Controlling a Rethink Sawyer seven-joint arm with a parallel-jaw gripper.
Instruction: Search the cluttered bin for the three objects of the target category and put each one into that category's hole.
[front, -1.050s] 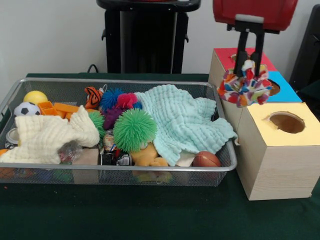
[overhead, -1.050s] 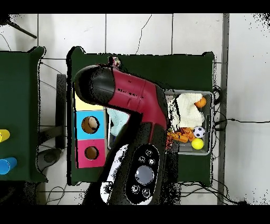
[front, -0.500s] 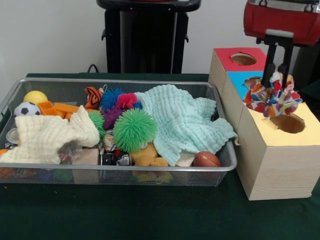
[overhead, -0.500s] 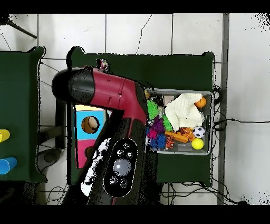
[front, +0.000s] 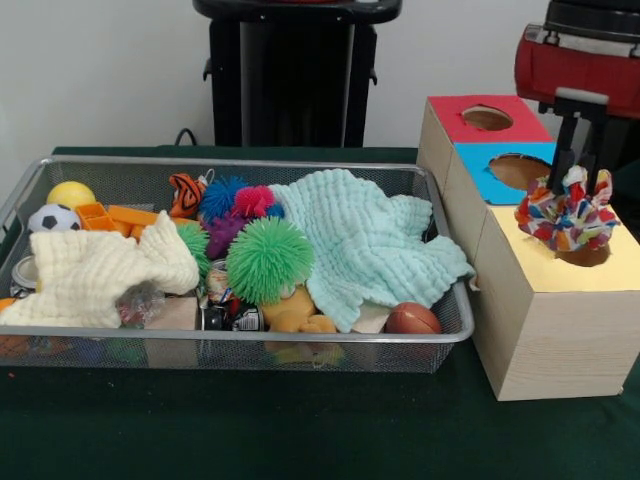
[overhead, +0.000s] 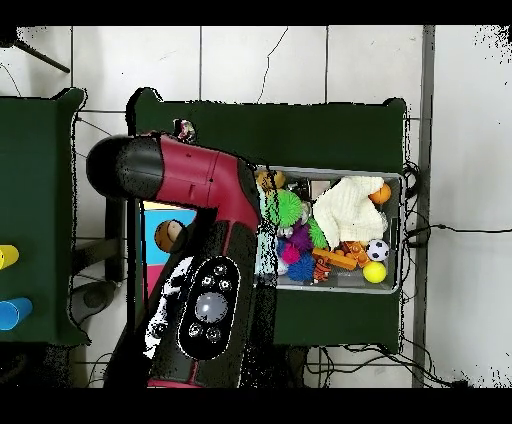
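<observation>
My gripper (front: 578, 185) is shut on a multicoloured fabric scrunchie (front: 566, 214), which hangs near the front edge of the yellow-topped box (front: 560, 290), not over its round hole. Behind it stand the blue-topped box (front: 505, 172) and the red-topped box (front: 487, 117), each with its own hole. In the overhead view the red arm (overhead: 195, 215) hides the gripper and most of the boxes; much of the blue top (overhead: 168, 234) with its hole shows, and bits of the yellow and red tops. The wire bin (front: 240, 345) holds a mint cloth (front: 365, 240), a cream cloth (front: 95, 275) and a green spiky ball (front: 268, 258).
More clutter fills the bin: a yellow ball (front: 71, 193), a small soccer ball (front: 52, 217), orange plastic pieces (front: 115, 216), blue and pink spiky balls (front: 235, 200), a small basketball (front: 412, 318). A black stand (front: 295, 75) rises behind the table.
The gripper carried the scrunchie to the right and lowered it a little, not yet onto the yellow box's hole. The bin's contents did not move.
</observation>
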